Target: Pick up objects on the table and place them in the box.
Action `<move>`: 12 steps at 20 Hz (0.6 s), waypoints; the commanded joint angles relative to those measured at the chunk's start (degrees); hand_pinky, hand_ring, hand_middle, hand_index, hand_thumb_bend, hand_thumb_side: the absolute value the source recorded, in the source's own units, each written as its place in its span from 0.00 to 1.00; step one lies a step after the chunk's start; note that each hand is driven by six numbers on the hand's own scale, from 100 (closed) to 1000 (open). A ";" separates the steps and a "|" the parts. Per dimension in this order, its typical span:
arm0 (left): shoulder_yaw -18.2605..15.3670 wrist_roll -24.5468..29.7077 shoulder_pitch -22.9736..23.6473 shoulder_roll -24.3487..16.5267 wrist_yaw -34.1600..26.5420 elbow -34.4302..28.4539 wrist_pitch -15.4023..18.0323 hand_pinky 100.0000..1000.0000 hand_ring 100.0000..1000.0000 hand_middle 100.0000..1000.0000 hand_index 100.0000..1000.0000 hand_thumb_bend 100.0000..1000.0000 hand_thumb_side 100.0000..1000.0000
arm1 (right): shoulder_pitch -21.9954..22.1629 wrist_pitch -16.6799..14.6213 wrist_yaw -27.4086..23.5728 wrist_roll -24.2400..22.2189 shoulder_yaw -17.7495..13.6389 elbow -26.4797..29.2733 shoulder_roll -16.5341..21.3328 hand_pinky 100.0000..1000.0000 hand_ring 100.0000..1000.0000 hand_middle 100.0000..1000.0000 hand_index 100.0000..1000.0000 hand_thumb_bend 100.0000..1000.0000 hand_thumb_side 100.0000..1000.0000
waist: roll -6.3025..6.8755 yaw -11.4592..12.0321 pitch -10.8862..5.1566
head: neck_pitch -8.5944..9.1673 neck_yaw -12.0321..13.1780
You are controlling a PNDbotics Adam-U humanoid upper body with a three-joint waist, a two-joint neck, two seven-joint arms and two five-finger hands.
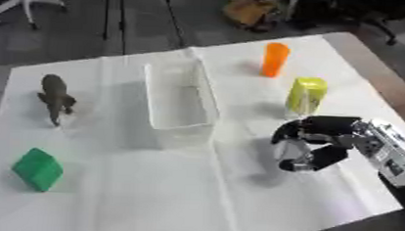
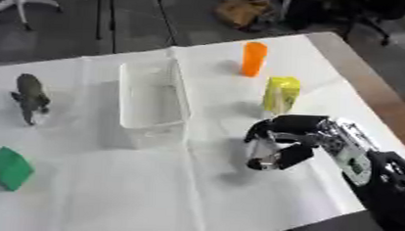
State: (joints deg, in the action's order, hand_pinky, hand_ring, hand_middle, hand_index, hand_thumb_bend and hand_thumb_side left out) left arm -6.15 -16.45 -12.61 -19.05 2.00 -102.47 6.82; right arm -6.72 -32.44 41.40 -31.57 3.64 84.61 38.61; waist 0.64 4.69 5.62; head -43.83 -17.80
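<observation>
- Right hand [image 1: 312, 144] comes in from the right edge and sits over the white cloth [image 1: 194, 195], fingers and thumb curled into a claw. Something pale and see-through appears to sit between them, but whether the hand actually clasps a thing or only hangs curled over the cloth cannot be told.
- Its black and silver forearm [image 1: 391, 155] runs off toward the lower right corner.
- A shadow lies on the cloth just below and left of the hand.
- Just beyond the hand, on the far side: a yellow-green upright container [image 1: 306, 95], standing, with a lighter lower part. Near the fingers but apart from them.
- Farther back on the same side: an orange cup-shaped thing [image 1: 275, 59], upright, well clear of the hand and a little apart from the yellow-green one.
- Left of the hand, near the table's middle: the box [image 1: 179, 98], a white, long, open-topped bin lying with its length running away from the robot. Nothing can be made out inside it.
- Left of the box, well apart: a dark grey-brown animal figure [image 1: 57, 99], standing on its legs, head end toward the near side.
- Near left corner of the cloth: a green block [image 1: 38, 169], tilted on the surface, well apart from the figure and the box.
- The cloth covers most of the table [image 1: 387, 79]; bare brown top shows along the right edge.
- Left hand shows in neither view.
</observation>
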 commanded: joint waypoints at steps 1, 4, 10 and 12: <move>-0.07 0.11 -0.52 -0.66 -0.23 -0.88 0.07 0.57 0.63 0.58 0.71 0.27 1.00 | -0.71 -12.95 0.80 -12.94 0.04 -0.50 1.02 0.48 0.69 0.86 0.89 0.41 0.94 | 0.07 0.01 -0.55 | -0.28 -0.20; -0.09 0.11 -0.52 -0.66 -0.22 -0.90 0.07 0.57 0.63 0.58 0.71 0.27 1.00 | -0.86 -13.03 1.22 -12.89 0.10 -0.73 0.98 0.48 0.69 0.86 0.89 0.41 0.89 | 0.06 0.01 -0.55 | -0.28 -0.27; -0.08 0.14 -0.47 -0.62 -0.17 -0.89 0.04 0.57 0.63 0.58 0.71 0.27 1.00 | -1.07 -13.12 2.16 -12.57 0.11 -0.89 0.93 0.47 0.68 0.86 0.89 0.42 0.83 | 0.05 0.03 -0.53 | -0.28 -0.42; -0.08 0.15 -0.47 -0.62 -0.16 -0.89 0.04 0.57 0.63 0.58 0.71 0.27 1.00 | -1.10 -13.18 2.32 -12.45 0.13 -0.94 0.92 0.45 0.66 0.85 0.89 0.42 0.69 | 0.05 0.04 -0.53 | -0.28 -0.45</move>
State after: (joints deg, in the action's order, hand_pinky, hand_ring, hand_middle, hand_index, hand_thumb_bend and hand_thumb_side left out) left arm -6.15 -16.44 -12.61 -19.05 2.00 -102.47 6.81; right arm -7.37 -32.69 43.18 -31.31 3.94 83.49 38.58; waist 0.70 4.70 5.62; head -43.83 -18.00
